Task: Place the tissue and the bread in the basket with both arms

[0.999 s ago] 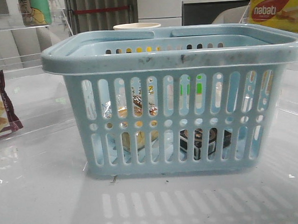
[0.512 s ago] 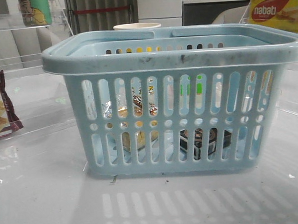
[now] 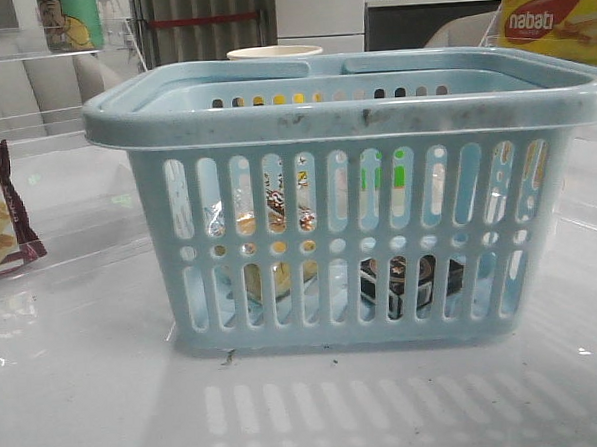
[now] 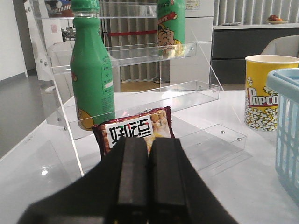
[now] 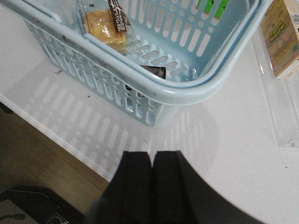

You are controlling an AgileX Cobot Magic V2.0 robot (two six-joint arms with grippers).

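The bread [image 3: 273, 220] and the tissue [image 3: 410, 283] both lie inside the basket [image 3: 342, 101], showing through its slots at centre frame. Both sets of fingers, left [image 4: 140, 177] and right [image 5: 153, 186], are pressed together holding nothing, so what remains is likely just retreating, best done slowly and clear of the rim.

One basket [image 3: 343, 116], one bread [image 5: 105, 21], one tissue [image 3: 407, 278], two green bottles [image 4: 91, 74], one popcorn cup [image 4: 261, 93], two grippers [image 4: 148, 182].
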